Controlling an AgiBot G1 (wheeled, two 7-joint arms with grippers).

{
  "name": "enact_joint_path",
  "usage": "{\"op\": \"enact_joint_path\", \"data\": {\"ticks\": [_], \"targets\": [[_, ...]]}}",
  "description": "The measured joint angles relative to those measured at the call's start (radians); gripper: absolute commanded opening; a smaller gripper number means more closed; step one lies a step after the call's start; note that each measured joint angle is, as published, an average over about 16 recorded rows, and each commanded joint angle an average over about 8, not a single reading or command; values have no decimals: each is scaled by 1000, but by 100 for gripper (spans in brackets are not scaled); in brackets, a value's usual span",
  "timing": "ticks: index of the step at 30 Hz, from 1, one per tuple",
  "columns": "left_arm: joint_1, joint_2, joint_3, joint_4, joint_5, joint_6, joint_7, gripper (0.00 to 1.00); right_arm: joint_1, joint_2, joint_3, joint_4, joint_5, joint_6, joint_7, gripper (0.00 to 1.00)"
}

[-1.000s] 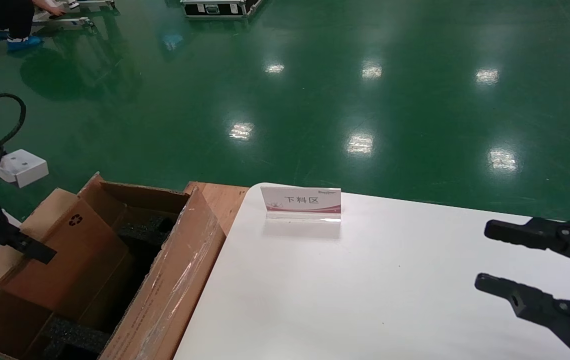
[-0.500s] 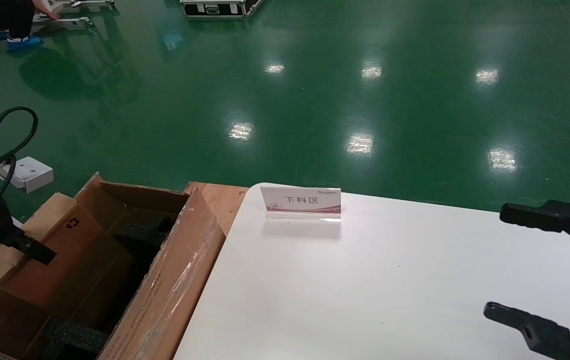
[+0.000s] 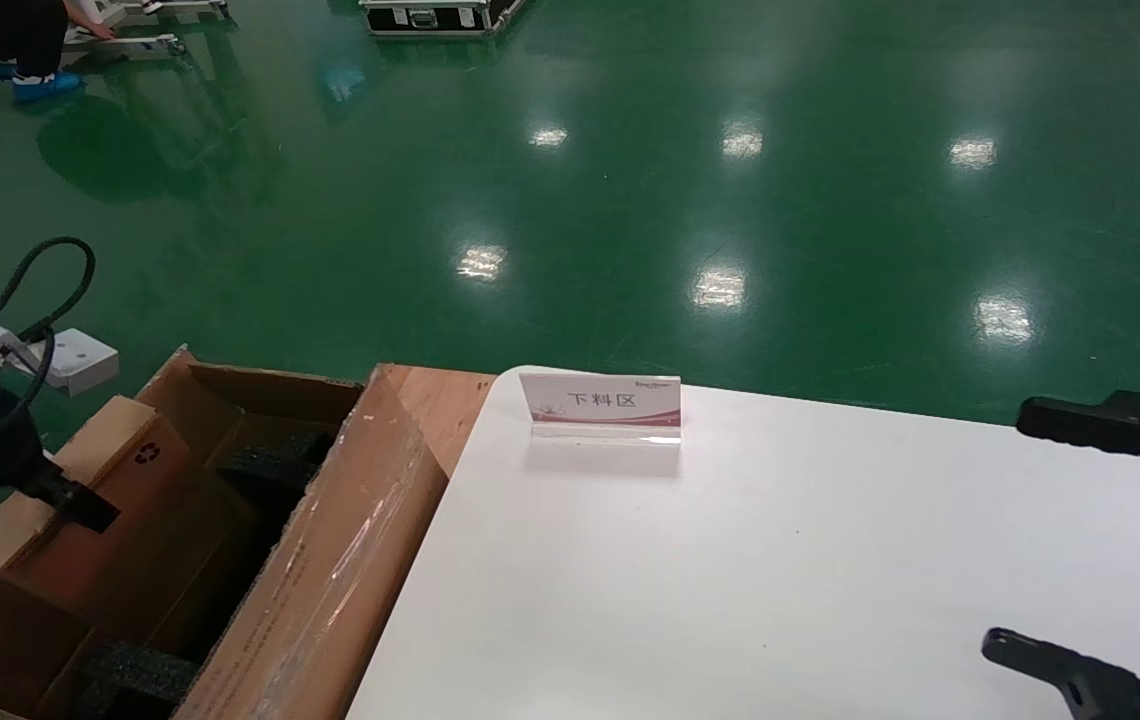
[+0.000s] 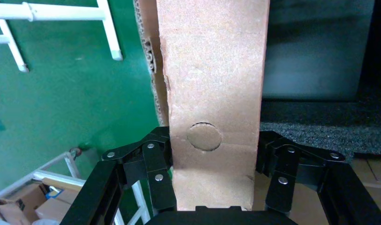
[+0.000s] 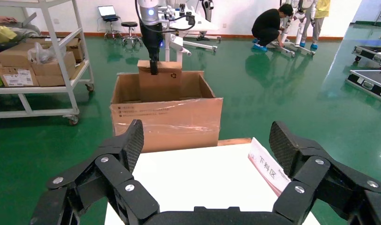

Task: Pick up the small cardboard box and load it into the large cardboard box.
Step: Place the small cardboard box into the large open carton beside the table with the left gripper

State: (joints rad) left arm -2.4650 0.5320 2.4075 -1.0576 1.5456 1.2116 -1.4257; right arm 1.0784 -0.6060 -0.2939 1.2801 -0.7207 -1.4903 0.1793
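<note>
The large cardboard box (image 3: 330,570) stands open at the lower left beside the table, with a taped flap and black foam blocks (image 3: 275,462) inside. My left gripper (image 3: 80,505) is shut on the small cardboard box (image 3: 130,520), which leans steeply inside the carton with its recycling mark showing. In the left wrist view the slim box (image 4: 212,70) sits between the fingers (image 4: 155,164), its round hole near them. In the right wrist view it (image 5: 160,84) stands in the carton (image 5: 165,117). My right gripper (image 3: 1008,528) is open and empty over the table's right side.
A white table (image 3: 730,560) holds a small sign card (image 3: 600,405). A wooden board (image 3: 440,395) lies between table and carton. The right wrist view shows a shelf cart with boxes (image 5: 38,61) and a crouching person (image 5: 270,26) on the green floor.
My left gripper has sunk a little with the small box, which sits lower in the carton. My right gripper's fingers stand wider apart.
</note>
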Motion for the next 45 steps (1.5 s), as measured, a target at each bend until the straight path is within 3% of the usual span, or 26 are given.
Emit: {"op": "enact_joint_path", "data": {"ticks": [12, 20, 21, 45], "targets": [[118, 39, -8, 129, -64, -43, 55, 0, 0, 0, -1, 0, 0, 0, 0, 100], [165, 58, -12, 195, -98, -41, 80, 97, 0, 0, -1, 0, 1, 1, -1, 100], [168, 60, -12, 199, -101, -40, 81, 100, 0, 0, -1, 0, 1, 1, -1, 100], [167, 58, -11, 199, -100, -36, 84, 100, 0, 0, -1, 0, 1, 1, -1, 100]]}}
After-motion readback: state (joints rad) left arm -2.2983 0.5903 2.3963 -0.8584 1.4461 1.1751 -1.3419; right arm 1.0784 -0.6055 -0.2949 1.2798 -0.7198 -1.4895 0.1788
